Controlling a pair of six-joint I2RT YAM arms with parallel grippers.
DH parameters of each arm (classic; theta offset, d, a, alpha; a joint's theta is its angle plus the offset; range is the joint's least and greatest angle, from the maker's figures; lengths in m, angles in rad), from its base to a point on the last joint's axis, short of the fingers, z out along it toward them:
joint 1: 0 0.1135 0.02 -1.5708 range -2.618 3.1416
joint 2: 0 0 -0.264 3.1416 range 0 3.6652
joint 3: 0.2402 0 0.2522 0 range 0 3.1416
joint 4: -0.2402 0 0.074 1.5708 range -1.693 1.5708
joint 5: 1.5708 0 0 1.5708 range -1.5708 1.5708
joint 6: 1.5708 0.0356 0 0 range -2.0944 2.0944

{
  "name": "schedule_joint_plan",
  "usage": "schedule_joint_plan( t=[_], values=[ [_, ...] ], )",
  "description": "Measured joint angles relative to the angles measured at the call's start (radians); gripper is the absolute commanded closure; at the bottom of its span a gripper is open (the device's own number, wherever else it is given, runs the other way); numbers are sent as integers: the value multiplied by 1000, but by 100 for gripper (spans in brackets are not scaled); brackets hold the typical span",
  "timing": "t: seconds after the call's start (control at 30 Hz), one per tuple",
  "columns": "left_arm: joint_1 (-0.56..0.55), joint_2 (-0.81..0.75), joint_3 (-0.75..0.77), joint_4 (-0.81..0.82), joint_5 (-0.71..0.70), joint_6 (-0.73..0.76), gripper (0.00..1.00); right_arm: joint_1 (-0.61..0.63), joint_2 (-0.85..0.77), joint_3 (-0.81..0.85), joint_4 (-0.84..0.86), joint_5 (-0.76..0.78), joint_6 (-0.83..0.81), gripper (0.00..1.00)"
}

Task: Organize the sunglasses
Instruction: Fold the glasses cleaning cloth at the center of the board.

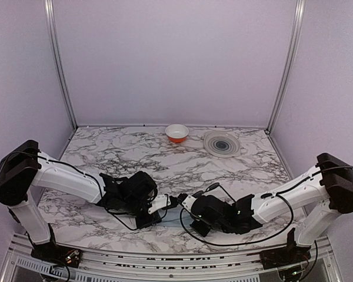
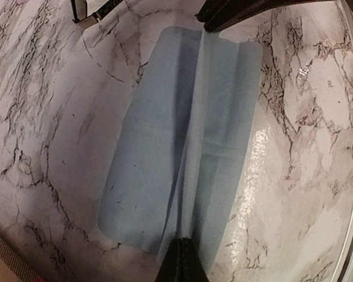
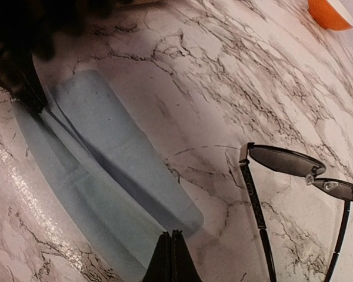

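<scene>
The sunglasses (image 3: 285, 161), a thin black wire pair with dark lenses, lie on the marble with their temple arms open, to the right of my right gripper. A light blue cloth (image 2: 165, 147) is stretched between both grippers and raised into a ridge along its middle. My left gripper (image 2: 184, 245) is shut on one end of the cloth. At the opposite end my right gripper (image 3: 173, 236) is shut on the cloth (image 3: 100, 153). In the top view the cloth (image 1: 173, 215) lies near the table's front edge between the two wrists.
An orange and white bowl (image 1: 176, 133) and a grey ringed plate (image 1: 222, 143) stand at the back of the marble table (image 1: 135, 155). Purple walls close in the back and sides. Black cables trail by both wrists.
</scene>
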Motion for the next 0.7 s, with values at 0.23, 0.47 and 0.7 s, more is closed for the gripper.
schedule_joint_plan(
  t=[0.23, 0.47, 0.7],
  values=[
    [4, 13, 13, -2, -2, -7, 100, -5, 6, 0, 1, 11, 13, 100],
    [9, 13, 13, -8, -6, -18, 100, -6, 22, 10, 6, 19, 21, 99],
    [10, 23, 31, -32, -17, -19, 100, -8, 29, 19, -14, 43, 11, 85]
  ],
)
